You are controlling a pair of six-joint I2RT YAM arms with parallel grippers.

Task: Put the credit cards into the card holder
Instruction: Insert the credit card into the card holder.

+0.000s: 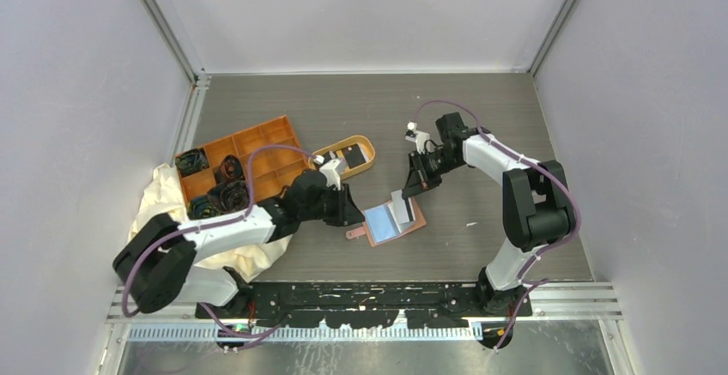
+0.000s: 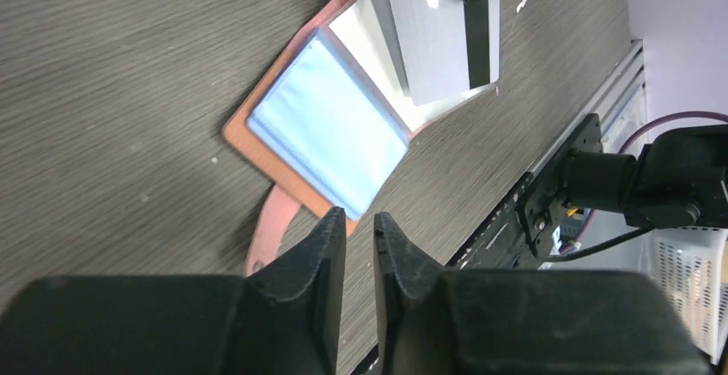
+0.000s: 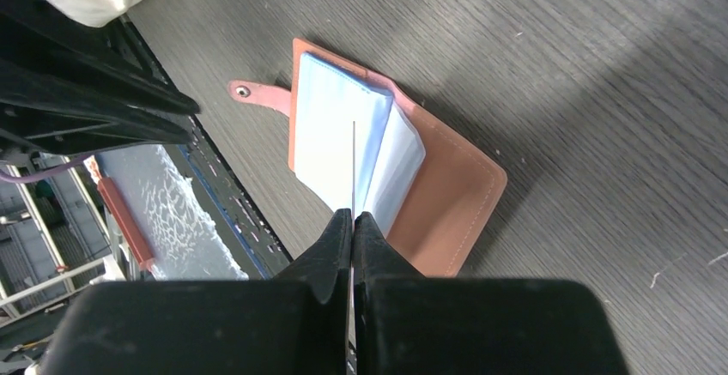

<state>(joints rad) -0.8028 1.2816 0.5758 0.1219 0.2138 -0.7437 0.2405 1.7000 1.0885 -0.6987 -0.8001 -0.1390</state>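
Note:
The card holder (image 1: 382,225) lies open on the table, pinkish-brown outside with bluish pockets, its snap tab (image 1: 354,234) pointing left. It also shows in the left wrist view (image 2: 330,139) and the right wrist view (image 3: 446,195). My right gripper (image 1: 414,188) is shut on a thin grey credit card (image 1: 401,207) and holds it edge-down over the pockets. That card is edge-on in the right wrist view (image 3: 353,169), between the shut tips (image 3: 353,216). My left gripper (image 1: 350,214) is at the holder's left edge, jaws a narrow gap apart and empty (image 2: 360,216). Another black card (image 1: 350,156) lies in the oval tray.
The tan-rimmed oval tray (image 1: 365,141) sits behind the holder. An orange compartment tray (image 1: 249,148) with dark items stands at the left, over a cream cloth (image 1: 167,199). A black rail (image 1: 386,293) runs along the near edge.

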